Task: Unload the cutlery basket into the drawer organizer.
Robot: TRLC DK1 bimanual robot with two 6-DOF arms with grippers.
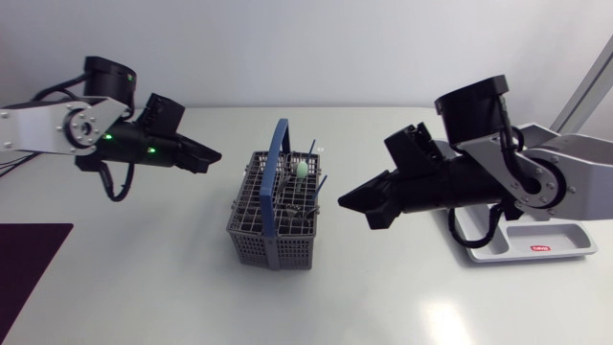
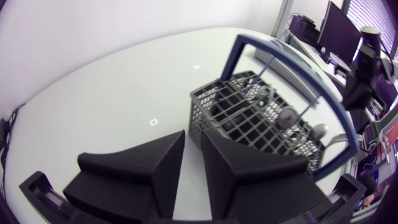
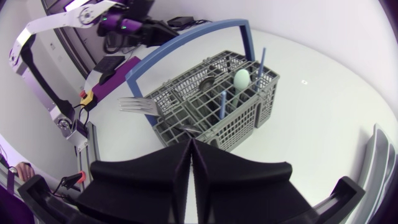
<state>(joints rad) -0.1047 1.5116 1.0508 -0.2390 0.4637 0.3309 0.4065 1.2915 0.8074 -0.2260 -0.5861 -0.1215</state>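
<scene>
White counter [image 1: 144,287] carrying grey cutlery basket [image 1: 273,230] at centre, blue handle [image 1: 279,153] upright, cutlery standing inside. Drawer organizer [image 1: 536,244] at far right, by right arm. Left gripper [image 1: 213,156] near basket, narrowly parted, empty. Right gripper [image 1: 345,202] opposite, fingers pressed together, empty.

A robotics lab bench rather than a kitchen: a plain white table [image 1: 144,278] bears two jointed machine arms, the left arm [image 1: 81,129] at 9 o'clock and the right arm [image 1: 498,177] at 3 o'clock, a grey cutlery basket [image 1: 271,247] at the centre, and small square marks [image 2: 153,122] on the tabletop
</scene>
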